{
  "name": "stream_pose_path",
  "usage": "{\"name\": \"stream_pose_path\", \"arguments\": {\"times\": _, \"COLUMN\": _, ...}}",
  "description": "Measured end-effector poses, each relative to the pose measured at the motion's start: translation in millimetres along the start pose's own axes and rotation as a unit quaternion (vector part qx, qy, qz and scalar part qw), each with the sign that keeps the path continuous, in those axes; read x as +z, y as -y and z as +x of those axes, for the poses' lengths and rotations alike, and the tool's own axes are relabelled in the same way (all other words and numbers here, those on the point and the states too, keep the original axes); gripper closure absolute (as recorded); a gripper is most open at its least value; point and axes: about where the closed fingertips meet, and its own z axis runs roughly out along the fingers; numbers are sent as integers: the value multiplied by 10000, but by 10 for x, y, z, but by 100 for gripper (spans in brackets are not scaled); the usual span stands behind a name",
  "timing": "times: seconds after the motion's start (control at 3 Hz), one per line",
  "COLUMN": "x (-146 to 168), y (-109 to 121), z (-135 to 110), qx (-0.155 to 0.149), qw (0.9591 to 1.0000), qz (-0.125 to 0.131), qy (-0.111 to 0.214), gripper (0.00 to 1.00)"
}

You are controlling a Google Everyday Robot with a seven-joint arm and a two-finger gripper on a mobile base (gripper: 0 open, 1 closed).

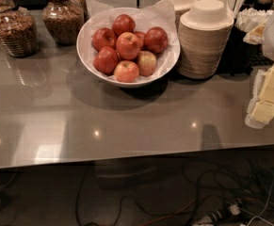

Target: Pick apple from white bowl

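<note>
The white bowl (84,51) stands at the back middle of the grey counter, lined with crinkled white paper and holding several apples. The bright orange-red apple (128,45) sits in the middle of the pile, on top, with darker red apples around it and two paler ones in front. My gripper (268,98) is at the right edge of the view, above the counter, well to the right of the bowl and a little nearer than it. It holds nothing that I can see.
Two stacks of beige paper bowls (205,36) stand right of the white bowl. Glass jars of cereal (14,29) (62,15) stand at the back left. Cutlery and napkins (249,18) are at the back right. Cables (212,206) lie on the floor below the counter edge.
</note>
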Motion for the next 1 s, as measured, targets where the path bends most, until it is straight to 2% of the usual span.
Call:
{"name": "stream_pose_path", "arguments": {"times": 0.33, "x": 0, "y": 1, "z": -1, "qx": 0, "qw": 10000, "qz": 2, "qy": 2, "gripper": 0}}
{"name": "stream_pose_path", "arguments": {"times": 0.67, "x": 9, "y": 37, "z": -46, "qx": 25, "qw": 9999, "qz": 82, "qy": 137, "gripper": 0}}
{"name": "stream_pose_path", "arguments": {"times": 1.0, "x": 123, "y": 173, "z": -166, "qx": 340, "qw": 9972, "qz": 289, "qy": 604, "gripper": 0}}
